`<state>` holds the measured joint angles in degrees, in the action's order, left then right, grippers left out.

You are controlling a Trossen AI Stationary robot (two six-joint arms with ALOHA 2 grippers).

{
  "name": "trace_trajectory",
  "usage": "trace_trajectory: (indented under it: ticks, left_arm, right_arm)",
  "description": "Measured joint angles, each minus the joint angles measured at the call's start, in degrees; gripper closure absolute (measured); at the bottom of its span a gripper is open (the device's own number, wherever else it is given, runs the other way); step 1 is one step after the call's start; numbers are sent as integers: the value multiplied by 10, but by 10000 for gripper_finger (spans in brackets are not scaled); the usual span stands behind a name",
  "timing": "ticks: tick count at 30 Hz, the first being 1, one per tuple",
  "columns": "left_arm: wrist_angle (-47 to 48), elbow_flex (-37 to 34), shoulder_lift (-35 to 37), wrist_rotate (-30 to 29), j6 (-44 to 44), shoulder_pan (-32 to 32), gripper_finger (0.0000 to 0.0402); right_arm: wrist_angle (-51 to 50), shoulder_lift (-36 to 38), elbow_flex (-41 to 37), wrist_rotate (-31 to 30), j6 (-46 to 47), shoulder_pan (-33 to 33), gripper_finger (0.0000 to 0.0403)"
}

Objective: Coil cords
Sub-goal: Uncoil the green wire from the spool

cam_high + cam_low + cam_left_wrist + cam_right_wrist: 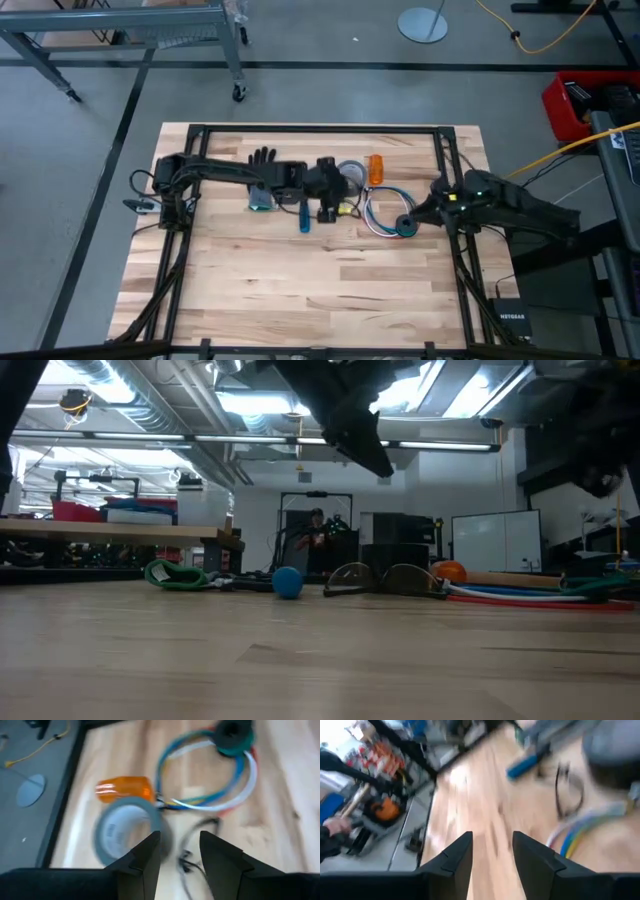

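The cords [383, 212], thin white, blue and red wires in a loose ring, lie flat on the wooden table right of centre. They also show in the left wrist view [210, 780] and the low view [520, 596]. A dark green-black roll [405, 225] sits on the ring's right side. My left gripper [340, 198] is open and hangs above the table just left of the ring, over a pair of clear glasses [192, 845]. My right gripper [424, 212] is open just right of the ring, and the cords [580, 832] show beyond its fingers.
A grey tape roll [350, 172] and an orange object [376, 168] lie just beyond the ring. A blue tool [305, 215], a teal item [262, 200] and a black glove [262, 158] lie to the left. A person stands in the room behind.
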<state>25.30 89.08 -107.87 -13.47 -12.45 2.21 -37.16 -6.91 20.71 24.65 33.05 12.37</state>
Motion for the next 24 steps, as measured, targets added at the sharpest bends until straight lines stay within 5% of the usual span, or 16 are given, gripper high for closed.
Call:
trace_trajectory:
  ticks: [14,24]
  left_arm:
    - [-15,-77,-1,0,-20,-29,274]
    - [-134,-136,-1,4,-2,-25,274]
  right_arm:
    - [-48,-194,0,18,7,0,260]
    - [-71,-304,50,0,-11,0,260]
